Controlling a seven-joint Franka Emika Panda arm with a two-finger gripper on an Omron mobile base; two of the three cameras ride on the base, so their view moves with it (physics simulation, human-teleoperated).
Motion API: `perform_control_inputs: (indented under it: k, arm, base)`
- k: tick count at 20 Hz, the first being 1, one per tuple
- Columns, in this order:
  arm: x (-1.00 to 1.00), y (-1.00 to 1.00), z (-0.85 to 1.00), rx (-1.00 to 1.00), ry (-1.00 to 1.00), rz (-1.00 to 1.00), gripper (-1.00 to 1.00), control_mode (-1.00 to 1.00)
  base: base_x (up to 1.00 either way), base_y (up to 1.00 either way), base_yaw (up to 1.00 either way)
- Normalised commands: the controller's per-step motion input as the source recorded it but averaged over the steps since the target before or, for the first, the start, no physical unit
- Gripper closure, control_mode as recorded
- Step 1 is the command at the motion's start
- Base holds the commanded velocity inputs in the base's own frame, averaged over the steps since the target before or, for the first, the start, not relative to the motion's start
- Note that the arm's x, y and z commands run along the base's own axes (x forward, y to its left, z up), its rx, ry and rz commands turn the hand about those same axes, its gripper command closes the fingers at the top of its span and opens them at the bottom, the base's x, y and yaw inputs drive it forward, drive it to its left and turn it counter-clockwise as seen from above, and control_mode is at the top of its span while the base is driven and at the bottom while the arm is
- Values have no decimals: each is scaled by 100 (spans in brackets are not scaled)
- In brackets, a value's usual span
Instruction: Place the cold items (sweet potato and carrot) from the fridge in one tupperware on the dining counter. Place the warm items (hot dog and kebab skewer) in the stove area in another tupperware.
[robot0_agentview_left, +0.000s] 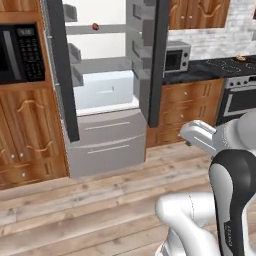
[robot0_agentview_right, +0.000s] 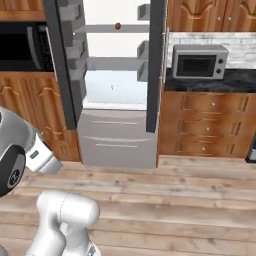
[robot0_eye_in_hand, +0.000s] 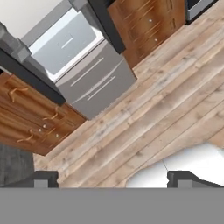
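Gripper (robot0_eye_in_hand: 113, 178) stood wide open, holding nothing, aimed at the wood floor. Fridge (robot0_agentview_left: 102, 90) stood open well ahead of it; 1 small reddish item (robot0_agentview_left: 95, 26), possibly the sweet potato, sat high on a shelf. Risk: clipping the door (robot0_agentview_left: 62, 70) while reaching in.
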Motion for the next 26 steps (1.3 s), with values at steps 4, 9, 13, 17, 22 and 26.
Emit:
perform_control_inputs:
  k: [4,9,13,17,22,26]
  arm:
    - [0,0,0,0,0,0,-100,100]
    - [0,0,0,0,0,0,-100,100]
    - [0,0,0,0,0,0,-100,100]
    - [0,0,0,0,0,0,-100,100]
    - [0,0,0,0,0,0,-100,100]
    - [0,0,0,0,0,0,-100,100]
  base:
    - [87,-23,0]
    - [87,-20,0]
    - [95,-8,0]
    - [100,0,0]
    - [100,0,0]
    - [95,-7,0]
